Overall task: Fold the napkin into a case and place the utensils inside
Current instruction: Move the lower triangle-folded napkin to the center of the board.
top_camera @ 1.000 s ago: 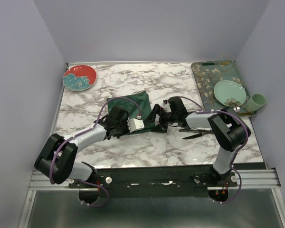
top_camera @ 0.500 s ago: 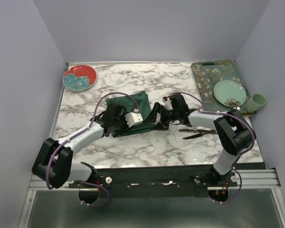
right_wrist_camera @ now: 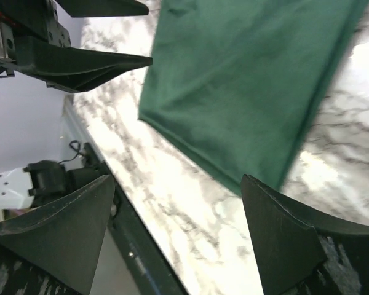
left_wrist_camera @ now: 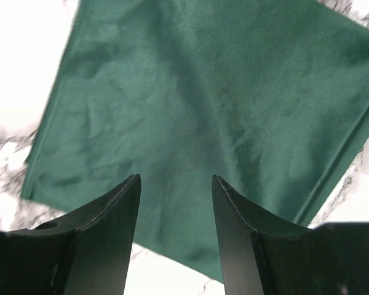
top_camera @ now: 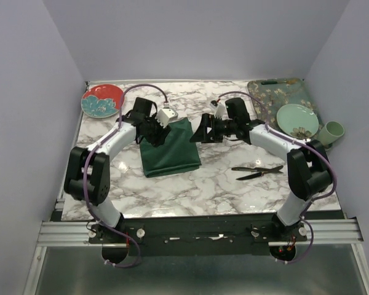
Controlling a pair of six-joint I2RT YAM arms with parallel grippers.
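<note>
The dark green napkin (top_camera: 170, 150) lies flat on the marble table as a folded rectangle, left of centre. It fills the left wrist view (left_wrist_camera: 221, 104) and the top of the right wrist view (right_wrist_camera: 246, 86). My left gripper (top_camera: 158, 136) hovers over its far left corner, jaws open and empty. My right gripper (top_camera: 201, 131) is just right of the napkin's far right corner, jaws wide open and empty. Two slim black utensils (top_camera: 257, 171) lie on the table to the right of the napkin.
A red and teal plate (top_camera: 103, 100) sits at the far left corner. A teal floral tray (top_camera: 265, 101) at the far right holds a pale green plate (top_camera: 297, 120), with a green cup (top_camera: 332, 131) beside it. The left gripper's fingers (right_wrist_camera: 80, 61) show in the right wrist view.
Both grippers have moved away from me to the napkin's far edge. The napkin, with the grippers at its near edge before, now lies flat as a rectangle, and both grippers are off it.
</note>
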